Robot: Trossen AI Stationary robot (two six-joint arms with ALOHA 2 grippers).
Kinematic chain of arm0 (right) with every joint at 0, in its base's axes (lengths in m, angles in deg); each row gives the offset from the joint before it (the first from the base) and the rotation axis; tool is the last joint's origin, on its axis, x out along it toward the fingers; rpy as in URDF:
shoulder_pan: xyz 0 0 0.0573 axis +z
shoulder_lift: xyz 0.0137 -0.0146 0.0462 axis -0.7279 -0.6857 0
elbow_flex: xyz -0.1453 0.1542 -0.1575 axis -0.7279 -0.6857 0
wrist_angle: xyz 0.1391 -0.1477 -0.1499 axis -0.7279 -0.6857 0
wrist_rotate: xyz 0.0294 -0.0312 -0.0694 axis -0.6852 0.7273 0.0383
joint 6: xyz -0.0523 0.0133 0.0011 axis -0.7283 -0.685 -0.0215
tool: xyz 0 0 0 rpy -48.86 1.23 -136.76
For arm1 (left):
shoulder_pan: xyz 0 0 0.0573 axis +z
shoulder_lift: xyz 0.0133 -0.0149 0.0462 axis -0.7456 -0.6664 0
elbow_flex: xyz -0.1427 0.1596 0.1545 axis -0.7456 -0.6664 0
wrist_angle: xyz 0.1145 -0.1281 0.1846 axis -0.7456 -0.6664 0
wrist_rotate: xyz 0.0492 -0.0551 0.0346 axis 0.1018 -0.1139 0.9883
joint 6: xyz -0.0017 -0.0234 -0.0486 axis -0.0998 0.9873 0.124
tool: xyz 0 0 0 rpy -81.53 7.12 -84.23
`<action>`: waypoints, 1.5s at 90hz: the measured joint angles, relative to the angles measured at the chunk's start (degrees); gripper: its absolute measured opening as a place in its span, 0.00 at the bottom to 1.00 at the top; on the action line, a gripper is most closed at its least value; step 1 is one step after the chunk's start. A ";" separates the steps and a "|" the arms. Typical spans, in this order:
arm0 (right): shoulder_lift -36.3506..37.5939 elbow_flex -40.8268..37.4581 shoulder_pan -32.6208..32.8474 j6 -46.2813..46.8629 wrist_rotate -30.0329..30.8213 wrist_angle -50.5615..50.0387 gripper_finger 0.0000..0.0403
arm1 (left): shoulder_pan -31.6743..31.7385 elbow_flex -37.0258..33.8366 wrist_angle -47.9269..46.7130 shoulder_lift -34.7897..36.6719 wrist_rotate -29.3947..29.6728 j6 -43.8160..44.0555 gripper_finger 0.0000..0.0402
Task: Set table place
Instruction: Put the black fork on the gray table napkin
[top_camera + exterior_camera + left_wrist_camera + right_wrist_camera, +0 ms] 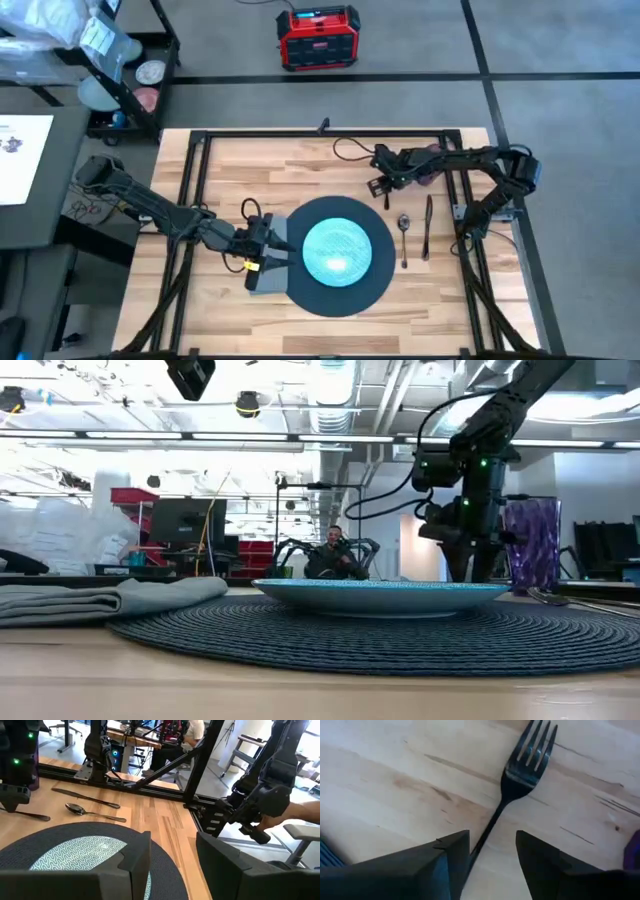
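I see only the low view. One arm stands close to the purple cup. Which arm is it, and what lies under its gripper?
Observer: It is the right arm. The right gripper is open, and the fork lies flat on the table with its handle between the fingers.
Operator: Where are the spoon and the knife?
Observer: Both lie to the right of the mat, the spoon nearer to it than the knife.
Operator: And the left gripper?
Observer: The left gripper is open, over the napkin at the mat's left edge.
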 joint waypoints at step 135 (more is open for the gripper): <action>8.52 1.22 2.57 -2.13 -5.03 8.19 0.00 | -0.07 0.02 -0.43 0.00 -0.01 0.16 0.35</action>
